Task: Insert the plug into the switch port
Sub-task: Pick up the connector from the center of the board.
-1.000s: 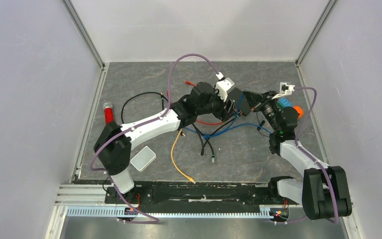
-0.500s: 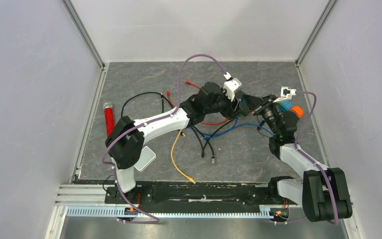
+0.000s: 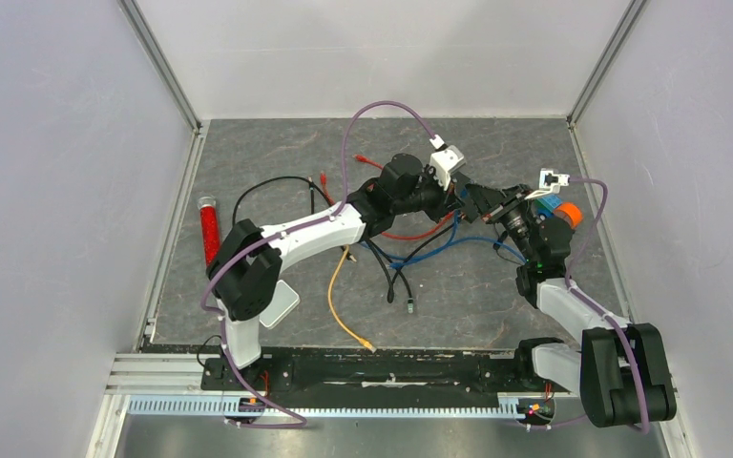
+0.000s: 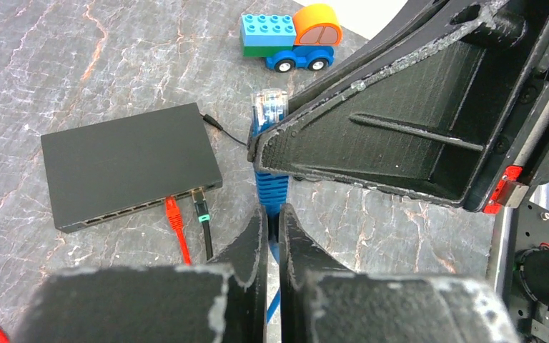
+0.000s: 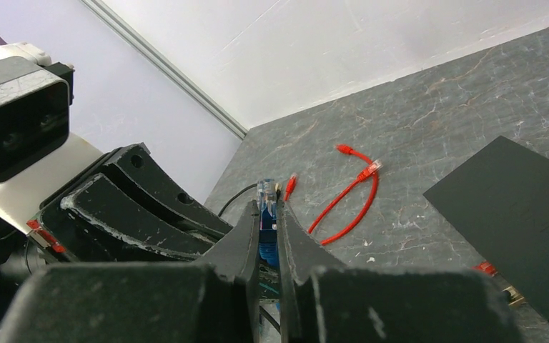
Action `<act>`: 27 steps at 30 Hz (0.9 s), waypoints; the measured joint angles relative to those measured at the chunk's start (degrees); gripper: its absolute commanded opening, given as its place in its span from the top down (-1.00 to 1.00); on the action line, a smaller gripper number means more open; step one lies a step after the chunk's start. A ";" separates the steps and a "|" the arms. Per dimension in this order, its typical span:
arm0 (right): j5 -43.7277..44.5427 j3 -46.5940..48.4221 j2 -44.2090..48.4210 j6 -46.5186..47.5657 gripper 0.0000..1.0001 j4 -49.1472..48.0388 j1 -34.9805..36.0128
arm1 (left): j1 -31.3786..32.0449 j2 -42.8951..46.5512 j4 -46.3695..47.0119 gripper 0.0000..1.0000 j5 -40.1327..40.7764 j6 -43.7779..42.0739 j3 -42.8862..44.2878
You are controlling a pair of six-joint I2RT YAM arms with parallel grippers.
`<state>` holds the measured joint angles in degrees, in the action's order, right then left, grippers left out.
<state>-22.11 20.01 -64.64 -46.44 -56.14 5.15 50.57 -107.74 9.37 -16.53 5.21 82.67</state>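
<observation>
Left arm is now swung further right and the left hand, earlier wide, pinches the blue cable just under the blue plug held in the right hand, apart from the network switch, likely a handover before insertion.

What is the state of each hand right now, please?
Left hand: closed on the blue cable.
Right hand: closed on the blue plug.

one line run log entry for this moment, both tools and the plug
left tool: shut on blue cable | right tool: shut on blue plug | switch: blue plug not yet inserted
</observation>
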 measured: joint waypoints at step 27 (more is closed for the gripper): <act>-0.50 -1.18 -0.83 -2.78 0.10 -2.38 0.00 | -1.70 -0.42 4.44 0.96 -3.67 3.89 -1.77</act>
<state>-22.61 18.83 -65.47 -49.21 -58.52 5.15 48.86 -108.16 13.80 -20.21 9.10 80.90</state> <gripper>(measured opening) 0.246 0.053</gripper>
